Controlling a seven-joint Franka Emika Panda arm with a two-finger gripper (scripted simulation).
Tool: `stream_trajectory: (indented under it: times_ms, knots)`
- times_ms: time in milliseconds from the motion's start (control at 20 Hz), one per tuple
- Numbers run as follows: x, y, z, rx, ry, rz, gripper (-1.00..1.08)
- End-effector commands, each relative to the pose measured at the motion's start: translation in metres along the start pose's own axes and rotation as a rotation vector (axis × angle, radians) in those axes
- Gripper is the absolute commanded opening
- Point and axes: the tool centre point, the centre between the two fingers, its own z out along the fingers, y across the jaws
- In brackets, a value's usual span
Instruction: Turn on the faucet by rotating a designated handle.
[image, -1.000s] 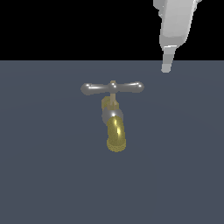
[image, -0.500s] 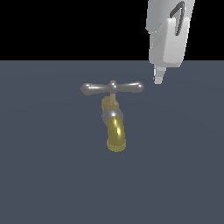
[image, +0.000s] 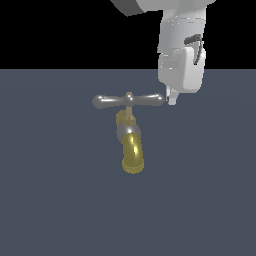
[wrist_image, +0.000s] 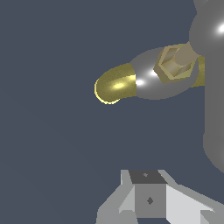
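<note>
The faucet sits on the dark bench, its gold spout curving toward the camera in the exterior view and its handle lying level across the top of the brass stem. The end effector hangs just beside the handle's tip on the exterior view's right, with one pale fingertip showing at about the bar's height; whether it touches the bulbous end cannot be told. Whether the fingers are apart or together cannot be told either, since the exterior view shows only one tip below the bulky wrist housing and the wrist view shows just the base of the end effector. In the wrist view the handle rises as a broad grey bar at the frame's edge, with the stem's hex nut and spout beyond it. The step in hand looks like lining up to push the bar round its stem. To do it well, the contact should sit near the rounded end, where leverage is greatest, with the fingertip low enough not to ride over the bar. The push should follow an arc about the stem, not a straight line, or the tip will likely slide off the shiny bulb.
</note>
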Motion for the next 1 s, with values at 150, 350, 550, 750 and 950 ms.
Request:
stream_trajectory:
  times_ms: [150, 350, 550, 750, 950]
  knots:
    - [0.005, 0.011, 0.011, -0.002, 0.004, -0.071, -1.0]
    - [0.008, 0.015, 0.016, -0.003, 0.005, -0.102, -1.0]
    - [0.009, 0.018, 0.018, -0.003, 0.006, -0.118, -1.0]
    - [0.009, 0.018, 0.017, -0.003, 0.006, -0.117, -1.0]
    - [0.009, 0.018, 0.017, -0.003, 0.006, -0.117, -1.0]
